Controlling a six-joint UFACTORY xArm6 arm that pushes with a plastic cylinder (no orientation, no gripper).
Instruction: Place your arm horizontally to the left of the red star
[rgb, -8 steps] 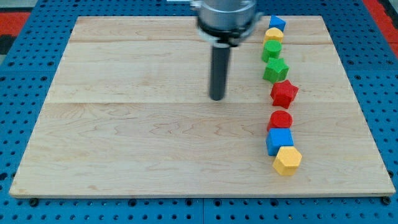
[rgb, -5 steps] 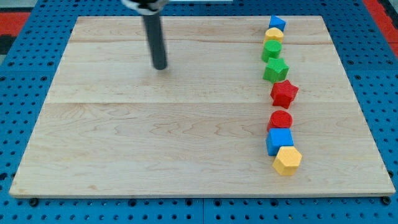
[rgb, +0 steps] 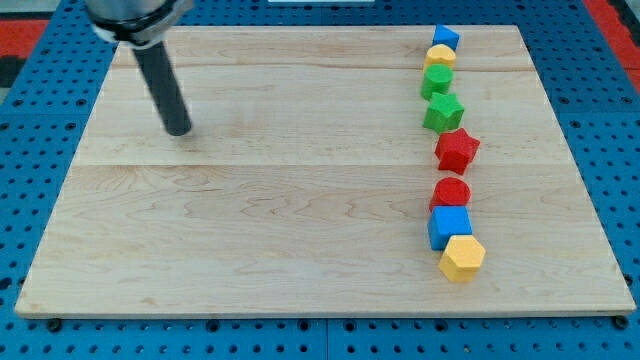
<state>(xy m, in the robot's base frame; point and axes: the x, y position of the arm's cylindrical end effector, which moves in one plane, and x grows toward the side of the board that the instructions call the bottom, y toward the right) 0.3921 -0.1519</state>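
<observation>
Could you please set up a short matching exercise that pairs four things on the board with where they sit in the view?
Things:
1. my tip
2. red star
3. blue cube
4. yellow hexagon

Places:
A. bottom end of the block column
B. far to the view's left of the blocks
C. just below the green star
D. between the red cylinder and the bottom block

Pairs: 1-B, 2-C, 3-D, 4-A

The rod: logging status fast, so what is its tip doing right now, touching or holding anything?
My tip: no gripper, holds nothing, touches no block; it sits far to the view's left of the red star, slightly higher.
</observation>
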